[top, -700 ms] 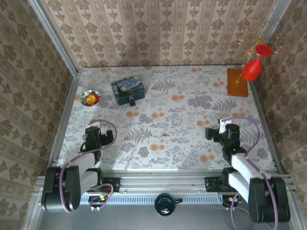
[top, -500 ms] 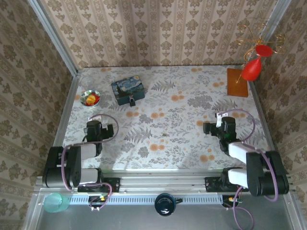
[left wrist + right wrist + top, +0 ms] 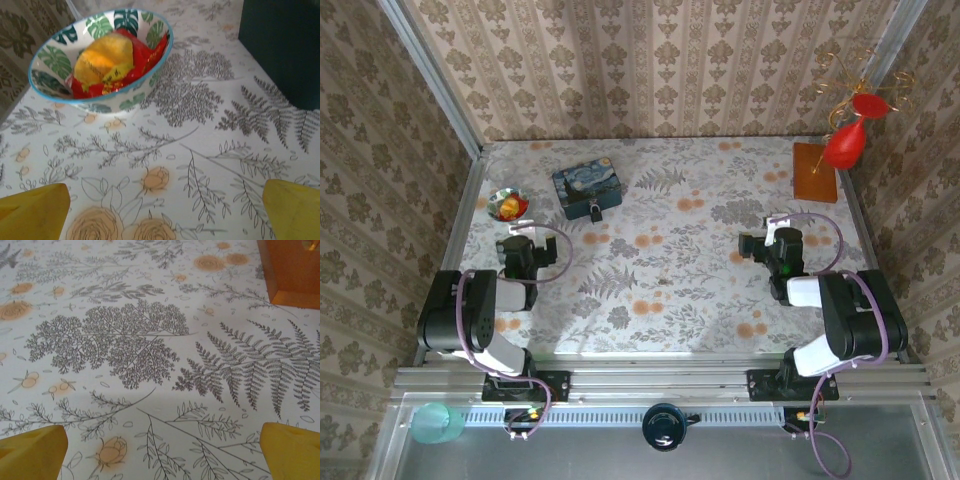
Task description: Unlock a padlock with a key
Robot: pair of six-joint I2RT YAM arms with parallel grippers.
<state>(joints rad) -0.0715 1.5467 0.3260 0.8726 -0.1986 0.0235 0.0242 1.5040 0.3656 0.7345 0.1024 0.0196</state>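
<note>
The tiny dark padlock (image 3: pixel 594 211) lies just in front of the blue tin (image 3: pixel 588 186) at the back left of the table. A tiny speck mid-table seems to be the key (image 3: pixel 666 283); it is too small to make out. My left gripper (image 3: pixel 520 238) hovers low near the left side, a little short of the small bowl, and is open with nothing in it. Its yellow fingertips (image 3: pixel 35 212) stand wide apart in the left wrist view. My right gripper (image 3: pixel 770 236) is open over the bare cloth on the right, with its fingertips (image 3: pixel 292 450) far apart.
A small bowl (image 3: pixel 100 60) with red and yellow wrappers sits close ahead of my left gripper, and the tin's dark side (image 3: pixel 280 50) is to its right. An orange board (image 3: pixel 815 171) and a red ornament (image 3: pixel 847 140) stand at the back right. Patterned walls enclose the table.
Both grippers have moved away from the near edge toward the far side as the arms folded up. Both stay open, and nothing on the table has moved.
</note>
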